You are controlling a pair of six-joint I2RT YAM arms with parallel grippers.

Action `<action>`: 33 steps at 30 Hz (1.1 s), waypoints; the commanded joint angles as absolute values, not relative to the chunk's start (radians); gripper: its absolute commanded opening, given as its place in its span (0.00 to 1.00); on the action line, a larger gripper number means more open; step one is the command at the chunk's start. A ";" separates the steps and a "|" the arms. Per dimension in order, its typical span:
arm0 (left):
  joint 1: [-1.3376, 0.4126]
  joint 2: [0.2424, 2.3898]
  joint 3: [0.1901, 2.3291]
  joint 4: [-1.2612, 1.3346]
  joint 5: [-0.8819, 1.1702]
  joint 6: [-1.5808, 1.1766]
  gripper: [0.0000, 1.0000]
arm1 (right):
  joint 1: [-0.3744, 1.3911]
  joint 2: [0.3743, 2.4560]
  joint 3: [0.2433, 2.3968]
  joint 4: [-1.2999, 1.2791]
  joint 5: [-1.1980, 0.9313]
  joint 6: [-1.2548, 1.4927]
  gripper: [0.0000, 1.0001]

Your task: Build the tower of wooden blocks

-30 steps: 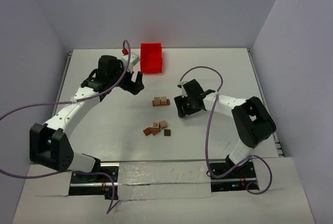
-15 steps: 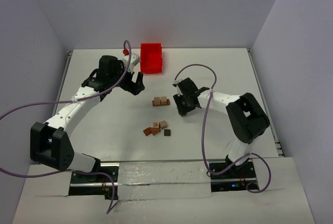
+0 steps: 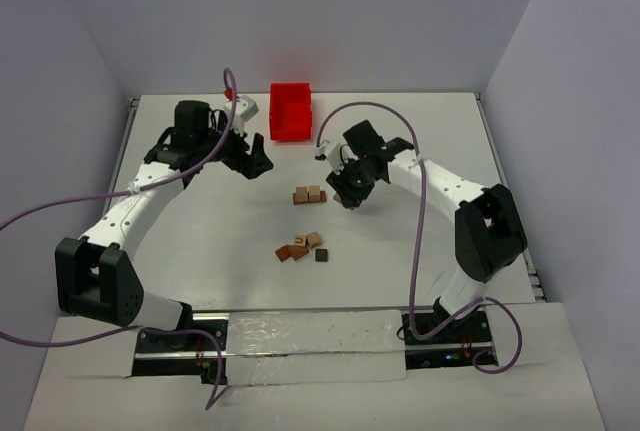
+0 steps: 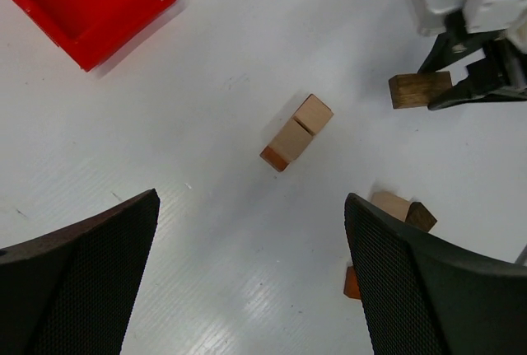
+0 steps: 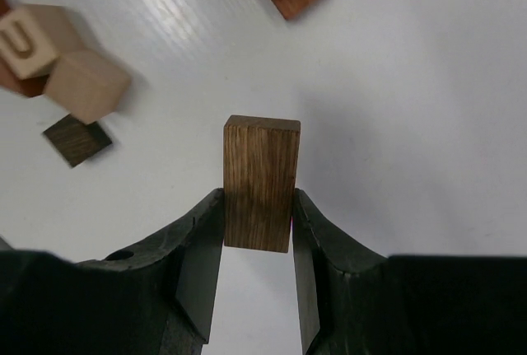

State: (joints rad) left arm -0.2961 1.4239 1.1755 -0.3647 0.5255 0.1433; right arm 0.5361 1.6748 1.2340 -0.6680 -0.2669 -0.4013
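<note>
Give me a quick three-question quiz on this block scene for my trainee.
1. True or false: the right tool grips a dark brown rectangular wooden block.
2. Which lies closer to the red plastic bin? A: the started stack of tan and reddish-brown wooden blocks. B: the loose cluster of wooden blocks.
3. Fill in: the left tool is ____.
Key: 1 true; 2 A; 3 open.

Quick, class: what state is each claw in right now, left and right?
Left claw: open, holding nothing.
Right claw: closed on a dark brown wood block.
</note>
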 commanded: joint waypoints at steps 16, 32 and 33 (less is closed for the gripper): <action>-0.085 1.496 1.273 -0.395 0.839 0.169 0.99 | 0.533 2.154 2.168 -1.283 -0.509 -0.885 0.08; -0.045 1.501 1.259 -0.354 0.872 0.140 0.99 | 0.594 2.185 2.109 -1.122 -0.471 -0.845 0.07; -0.038 1.503 1.260 -0.349 0.890 0.126 0.99 | 0.596 2.189 2.111 -1.120 -0.465 -0.847 0.07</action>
